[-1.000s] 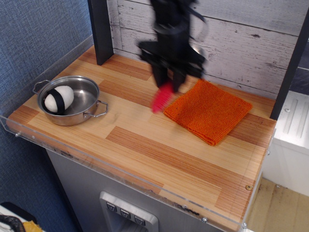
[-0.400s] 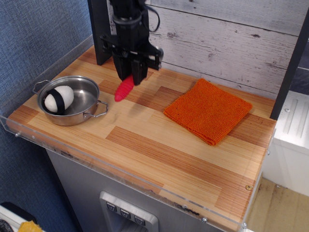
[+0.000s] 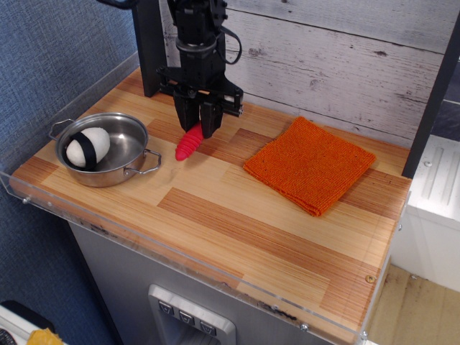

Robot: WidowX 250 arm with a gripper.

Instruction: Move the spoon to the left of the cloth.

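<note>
Shifted a little toward the cloth and lower than 0.4 s ago: spoon, red-pink ribbed handle now tipped down near the wood, between pan and cloth. A second ago, held over the cloth's near-left edge; since then carried across toward the back-left part of the tabletop. Long axis steep, slanting from upper right to lower left; free handle end pointing down and toward the front-left corner, upper end hidden between the fingers. Silver bowl not visible. Contact between handle tip and wood impossible to tell.

Pinched around the upper part of the handle: black gripper, fingers pointing straight down, close together on the red-pink shaft. Hanging from a dark arm that drops in front of the grey plank wall, just right of the dark post at the back-left corner.

Lying flat to the right, well apart from the spoon: orange knitted cloth, turned like a diamond, one corner toward the back edge, one toward the right edge, unmoved across all three frames.

Sitting to the left, near the left edge: steel pan with two wire handles, one toward the back-left, one toward the spoon. Inside, against its left wall: white egg-shaped object with a black band, same place as earlier.

Running along the front and left edges of the wooden tabletop: clear plastic rim.
</note>
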